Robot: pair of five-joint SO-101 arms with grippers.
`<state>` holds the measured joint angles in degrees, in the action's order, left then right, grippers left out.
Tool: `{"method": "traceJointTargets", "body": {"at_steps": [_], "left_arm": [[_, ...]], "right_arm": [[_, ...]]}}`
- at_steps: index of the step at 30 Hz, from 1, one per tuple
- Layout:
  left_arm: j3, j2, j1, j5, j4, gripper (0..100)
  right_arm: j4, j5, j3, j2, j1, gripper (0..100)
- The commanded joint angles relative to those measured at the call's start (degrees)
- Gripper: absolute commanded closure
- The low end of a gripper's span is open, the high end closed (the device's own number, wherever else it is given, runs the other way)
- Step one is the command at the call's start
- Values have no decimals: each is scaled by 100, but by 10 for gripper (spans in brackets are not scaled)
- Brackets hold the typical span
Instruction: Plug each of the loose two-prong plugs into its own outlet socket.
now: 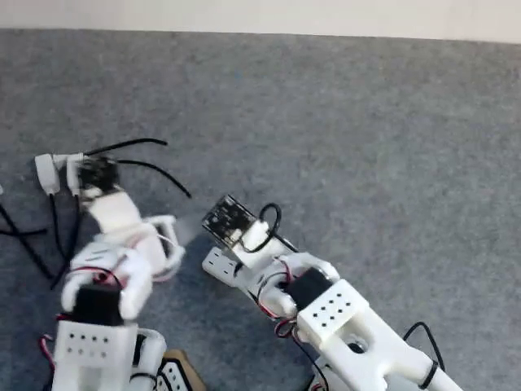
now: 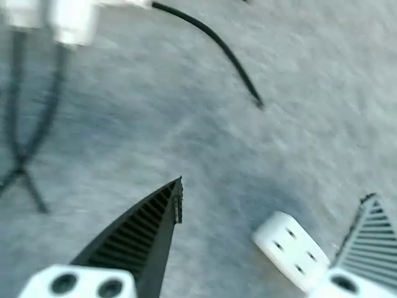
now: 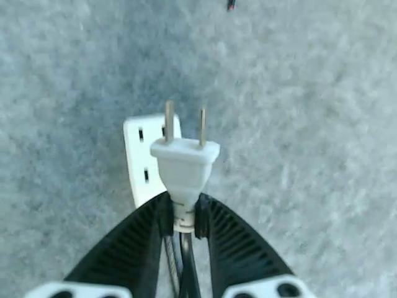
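a robotics lab bench or a hobby test setup, as far as the views let one judge. a grey felt-like mat (image 1: 366, 122) covers the surface and meets a pale plain strip (image 1: 326, 16) along the far edge. two white plastic robot arms stand at the near edge, one (image 1: 106, 277) beside the other (image 1: 342, 314), with thin red and black wires (image 1: 273, 314) exposed. the things on hand are loose black cords (image 1: 138, 145), a white two-prong plug (image 3: 184, 161) and a white outlet block (image 3: 139, 155).
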<state>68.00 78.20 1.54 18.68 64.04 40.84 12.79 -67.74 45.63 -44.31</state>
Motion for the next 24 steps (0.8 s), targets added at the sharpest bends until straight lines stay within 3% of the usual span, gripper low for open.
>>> {"method": "traceJointTargets", "body": {"at_steps": [1,9,24], "left_arm": [[163,453,418,-132,-70,585],[778,1499,470,-255,176,588],[1297,1780,505,-246,123,589]], "right_arm": [[-224,-185,31,40,-40,994],[-215,-193,435,-409,-57,994],[1604,-149,2360,-409,-505,994]]}}
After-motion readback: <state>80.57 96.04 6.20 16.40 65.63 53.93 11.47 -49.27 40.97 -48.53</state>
